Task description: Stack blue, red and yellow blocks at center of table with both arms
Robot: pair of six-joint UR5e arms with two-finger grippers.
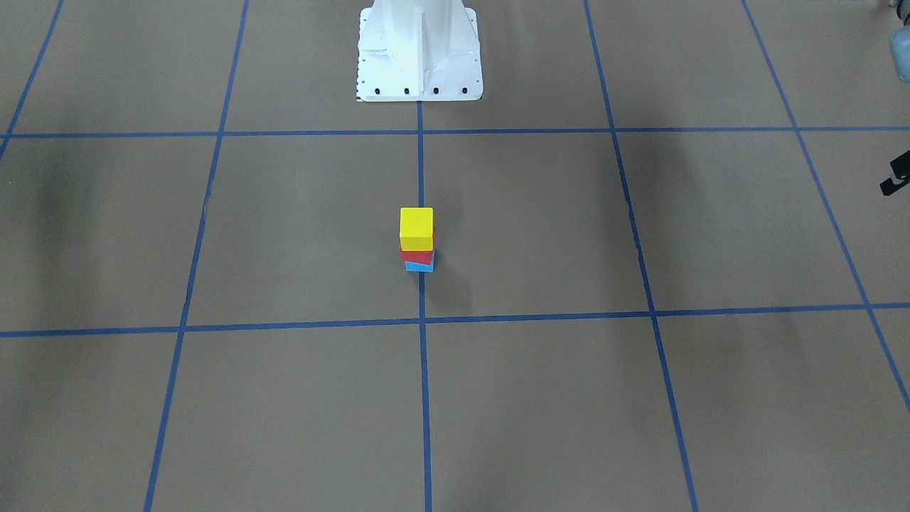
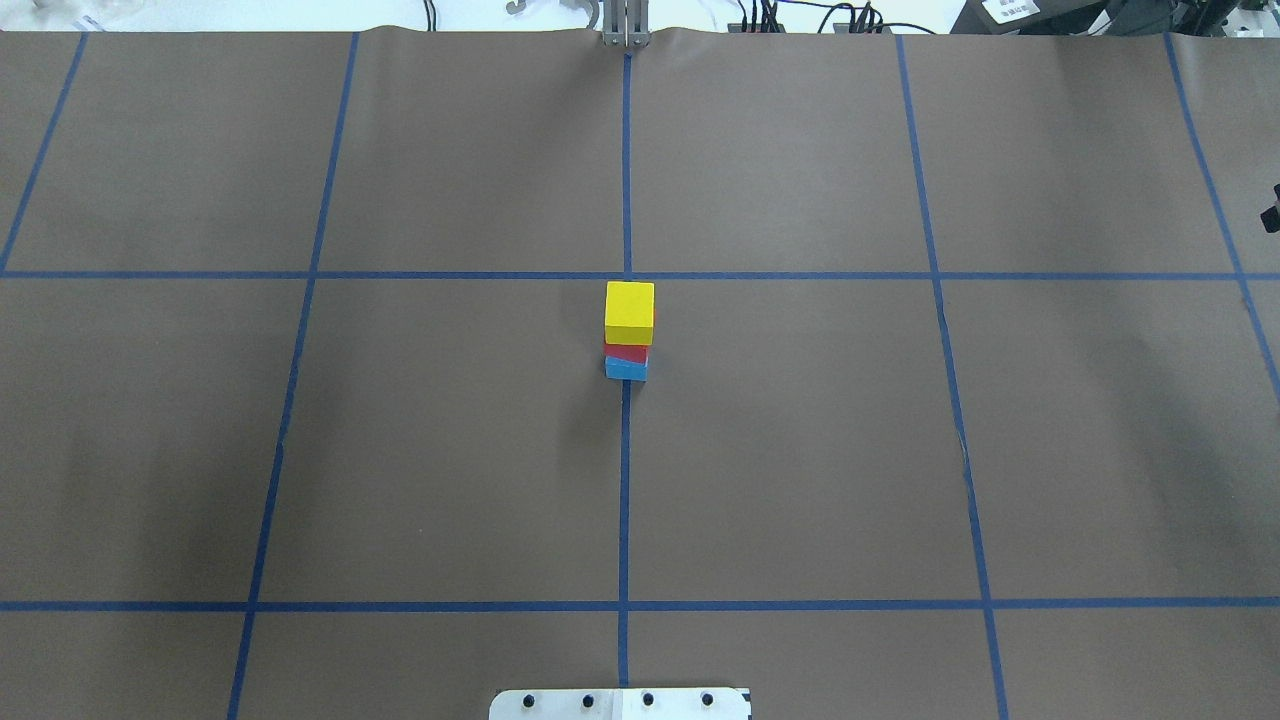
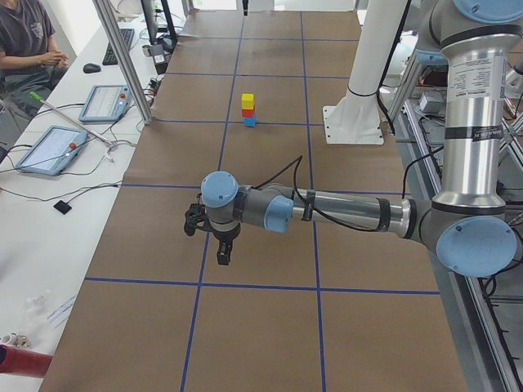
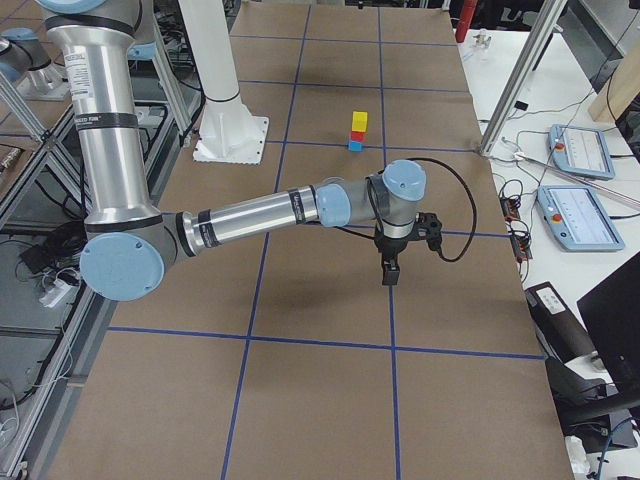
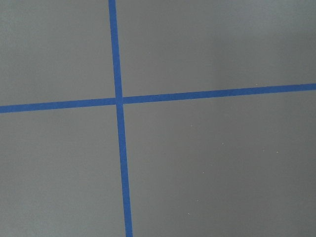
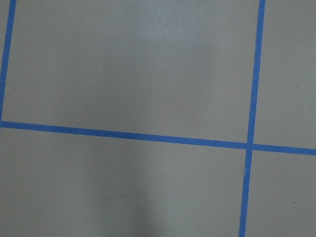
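A yellow block point(image 1: 416, 224) tops a red block point(image 1: 416, 256), which sits slightly turned on a blue block point(image 1: 419, 267), at the table's centre on a blue tape line. The stack also shows in the overhead view point(image 2: 629, 311). My left gripper point(image 3: 222, 253) hangs over the table far from the stack, toward the table's left end; only a black sliver of it point(image 1: 897, 174) shows in the front view. My right gripper point(image 4: 389, 272) hangs toward the table's right end, apart from the stack. I cannot tell whether either is open. Both wrist views show only bare paper and tape.
The white robot pedestal point(image 1: 419, 50) stands behind the stack. Blue tape lines grid the brown table cover point(image 2: 800, 450). Tablets point(image 3: 51, 147) and cables lie on the side bench, a metal post point(image 3: 122, 61) stands at the table's edge, and a person point(image 3: 24, 41) sits there.
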